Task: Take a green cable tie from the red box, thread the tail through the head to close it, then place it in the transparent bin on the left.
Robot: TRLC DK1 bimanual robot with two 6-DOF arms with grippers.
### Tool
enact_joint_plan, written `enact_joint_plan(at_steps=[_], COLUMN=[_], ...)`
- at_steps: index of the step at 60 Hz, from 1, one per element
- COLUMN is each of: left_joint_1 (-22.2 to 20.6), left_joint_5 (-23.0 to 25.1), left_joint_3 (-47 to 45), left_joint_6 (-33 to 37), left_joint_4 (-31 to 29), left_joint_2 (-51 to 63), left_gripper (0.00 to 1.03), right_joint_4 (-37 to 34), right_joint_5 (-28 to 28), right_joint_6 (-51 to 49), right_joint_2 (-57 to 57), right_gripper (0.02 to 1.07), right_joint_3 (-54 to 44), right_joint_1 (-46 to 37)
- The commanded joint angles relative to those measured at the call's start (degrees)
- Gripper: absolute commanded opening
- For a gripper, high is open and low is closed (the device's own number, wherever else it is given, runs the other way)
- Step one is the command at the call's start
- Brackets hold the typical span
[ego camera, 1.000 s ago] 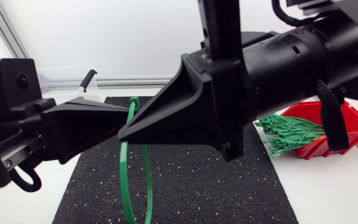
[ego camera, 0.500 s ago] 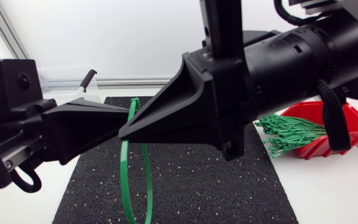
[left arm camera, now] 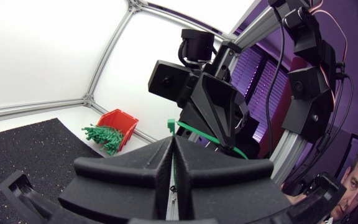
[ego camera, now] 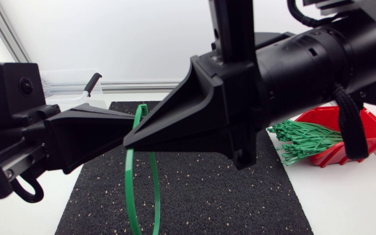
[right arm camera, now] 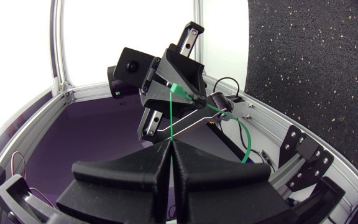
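Both grippers are raised high above the table, tip to tip. My left gripper (ego camera: 133,125) comes in from the left and is shut on the head end of a green cable tie (ego camera: 130,189). My right gripper (ego camera: 128,140) is shut on the tie's strap right beside it. The tie hangs below them as a long loop over the black mat (ego camera: 207,196). In the left wrist view the tie's head (left arm camera: 171,124) sits just ahead of my left gripper (left arm camera: 173,148). The red box (ego camera: 367,130) stands at the right. The transparent bin (ego camera: 64,83) is at the back left.
A bundle of several green ties (ego camera: 305,140) spills out of the red box toward the mat. A black-handled tool (ego camera: 91,83) rests by the transparent bin. White table surface surrounds the mat.
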Motion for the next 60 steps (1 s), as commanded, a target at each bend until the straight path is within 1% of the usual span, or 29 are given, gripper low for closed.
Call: enact_joint_plan(at_steps=[1, 7, 16, 33, 60], left_joint_1=[0.13, 0.48, 1.01, 1.97, 1.97], left_joint_5=[-0.05, -0.05, 0.04, 0.57, 1.01], left_joint_3=[-0.18, -0.09, 0.08, 0.61, 0.35], left_joint_6=[0.57, 0.39, -2.07, -4.26, -4.35], left_joint_4=[-0.03, 0.06, 0.15, 0.41, 0.85], left_joint_2=[0.23, 0.23, 0.49, 2.16, 1.02], left_gripper=[0.03, 0.03, 0.03, 0.03, 0.03], right_joint_4=[0.59, 0.59, 0.85, 1.82, 3.31], right_joint_5=[-0.02, -0.02, -0.02, -0.02, -0.02], right_joint_6=[1.43, 1.43, 1.43, 1.43, 1.43], right_joint_2=[-0.14, -0.31, -0.40, -0.49, 0.57], right_gripper=[0.08, 0.08, 0.08, 0.08, 0.08], right_joint_3=[-0.33, -0.42, -0.77, -1.83, -3.32], right_joint_1=[0.50, 0.41, 0.50, 0.67, -0.38])
